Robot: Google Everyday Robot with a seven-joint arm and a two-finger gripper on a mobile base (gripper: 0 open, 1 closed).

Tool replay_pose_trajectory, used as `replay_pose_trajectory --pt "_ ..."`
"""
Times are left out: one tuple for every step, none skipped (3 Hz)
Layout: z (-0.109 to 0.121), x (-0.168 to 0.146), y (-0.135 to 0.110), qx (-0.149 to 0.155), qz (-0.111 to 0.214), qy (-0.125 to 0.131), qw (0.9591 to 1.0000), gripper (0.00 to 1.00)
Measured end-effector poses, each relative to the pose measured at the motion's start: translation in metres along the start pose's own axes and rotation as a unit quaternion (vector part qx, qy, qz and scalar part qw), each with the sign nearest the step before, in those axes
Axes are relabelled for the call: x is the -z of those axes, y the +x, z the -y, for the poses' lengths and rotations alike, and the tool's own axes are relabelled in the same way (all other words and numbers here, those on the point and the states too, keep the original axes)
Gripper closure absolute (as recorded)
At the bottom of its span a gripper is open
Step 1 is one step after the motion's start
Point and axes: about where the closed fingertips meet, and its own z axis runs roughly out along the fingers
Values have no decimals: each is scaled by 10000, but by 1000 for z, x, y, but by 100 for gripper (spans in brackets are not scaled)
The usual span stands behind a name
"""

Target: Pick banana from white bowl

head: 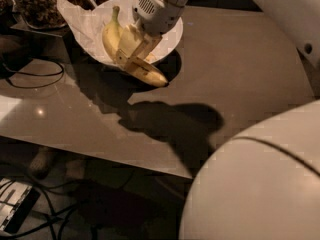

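Dark glossy surface (250, 69), with the white bowl (170, 41) near its far edge. The claw (134, 51) is above the bowl and looks clamped on the flecked banana (150, 75), whose tip pokes over the rim. The grip seems off-centre, so I reckon it could swing or slip out.

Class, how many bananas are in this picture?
1. A plump banana hangs over the white bowl, held across its middle by the pincer, its two ends showing either side. More may be hidden.
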Motion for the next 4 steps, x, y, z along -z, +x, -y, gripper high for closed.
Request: replay_pose_trajectory --pt "-18 -1 -5 210 -60 -111 9997 100" --pt "-31 -10 -10 396 -194 -290 9986 100" --pt "-40 -18 -15 568 -319 -413 9970 100" --pt "-40 -18 -15 568 -319 -414 9970 100"
